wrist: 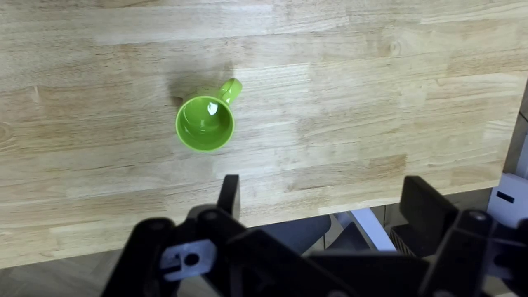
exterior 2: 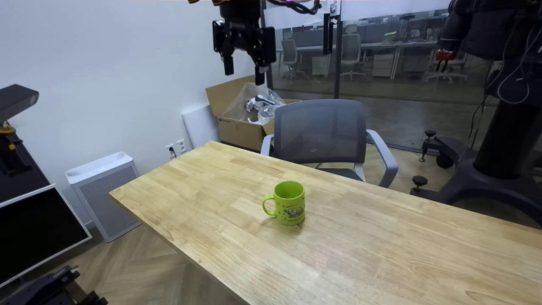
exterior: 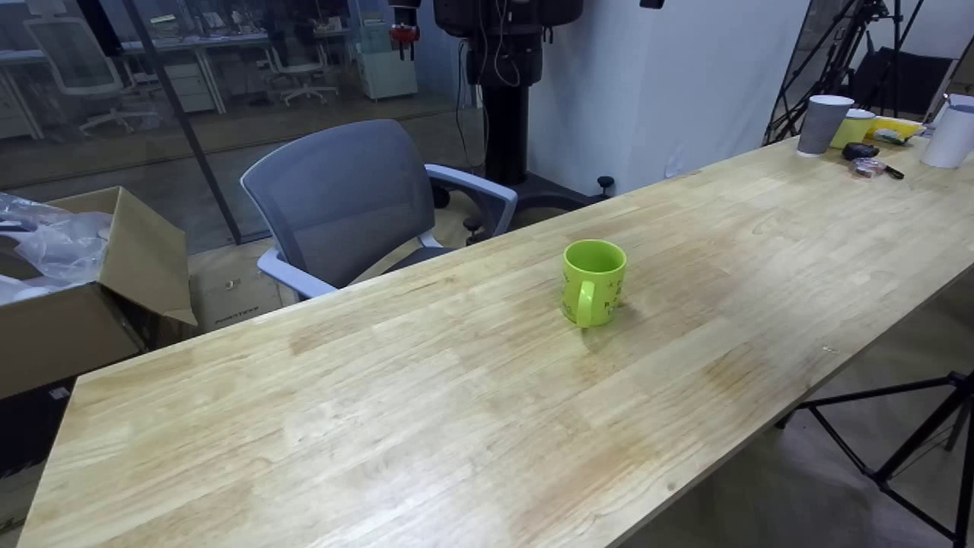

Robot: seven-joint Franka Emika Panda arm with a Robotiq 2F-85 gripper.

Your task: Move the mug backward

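Note:
The lime-green mug [exterior: 601, 293] stands upright on the wooden table [exterior: 380, 411] in an exterior view. It also stands upright in an exterior view [exterior 2: 292, 209], with a printed picture on its side and its handle toward the left. In the wrist view the mug [wrist: 204, 126] is seen from above, empty inside, its handle toward the upper right. My gripper [exterior 2: 244, 73] hangs high above the table, well apart from the mug. In the wrist view the gripper [wrist: 321, 185] has its fingers wide apart with nothing between them; the mug lies up and left of the left finger.
A grey chair [exterior 2: 319, 131] stands against the table's edge [wrist: 288, 220]. A cardboard box [exterior 2: 241, 131] is behind the table's corner. Cups [exterior: 823, 125] and small items stand at the table's far end. Another dark robot stand [exterior: 506, 129] is beyond the chair.

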